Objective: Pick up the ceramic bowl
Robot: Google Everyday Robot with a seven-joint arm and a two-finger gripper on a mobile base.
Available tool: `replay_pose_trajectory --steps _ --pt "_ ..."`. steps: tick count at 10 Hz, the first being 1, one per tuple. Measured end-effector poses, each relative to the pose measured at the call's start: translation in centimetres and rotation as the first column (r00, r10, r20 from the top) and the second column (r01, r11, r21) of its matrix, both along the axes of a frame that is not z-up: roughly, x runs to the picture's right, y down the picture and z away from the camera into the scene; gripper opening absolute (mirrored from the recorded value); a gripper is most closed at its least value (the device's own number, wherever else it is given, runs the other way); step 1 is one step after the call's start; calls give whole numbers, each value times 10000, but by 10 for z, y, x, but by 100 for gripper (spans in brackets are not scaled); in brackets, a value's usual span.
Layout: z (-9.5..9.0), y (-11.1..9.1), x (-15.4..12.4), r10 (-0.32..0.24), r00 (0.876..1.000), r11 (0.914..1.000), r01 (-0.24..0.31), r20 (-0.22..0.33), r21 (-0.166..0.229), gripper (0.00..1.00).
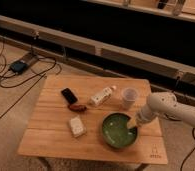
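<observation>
Ceramic bowl (pixel 117 132) sits toward the 5 o'clock part of the wooden table (pixel 53 142), close to the near edge but fully on the boards, with a strip of bare wood between its rim and the drop. My arm (pixel 163 106) reaches in from 3 o'clock, low over the table's right side, and my gripper (pixel 133 122) is at the bowl's rim at about 2 o'clock, right over or against the wall there. I cannot tell whether it has the rim or how it is set. The bowl's centre lies at about 8 o'clock from the gripper. It is round, so it has no long axis to line up with, and I judge any grasp has to take the wall at this near side. Straight up looks like the freest way to move. The translucent cup (pixel 129 96) stands just beside the bowl at 1 o'clock, near my wrist, and I judge it the likeliest thing to get knocked. The white bottle (pixel 102 95) lies at 11 o'clock, the white block (pixel 77 126) at 9 o'clock, both apart from the bowl.
</observation>
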State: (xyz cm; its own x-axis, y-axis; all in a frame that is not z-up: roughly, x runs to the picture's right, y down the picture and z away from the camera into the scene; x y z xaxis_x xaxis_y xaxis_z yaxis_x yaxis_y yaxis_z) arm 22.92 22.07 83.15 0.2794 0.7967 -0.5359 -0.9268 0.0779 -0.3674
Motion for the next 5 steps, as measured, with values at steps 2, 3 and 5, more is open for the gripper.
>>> replay_pose_trajectory --steps 2,3,5 --pt "1 0 -2 -107 9999 9999 108 69 -93 26" --pt "2 0 -3 -154 9998 9998 155 97 -119 14" --pt "-2 -2 -8 -42 9996 9998 47 262 -195 0"
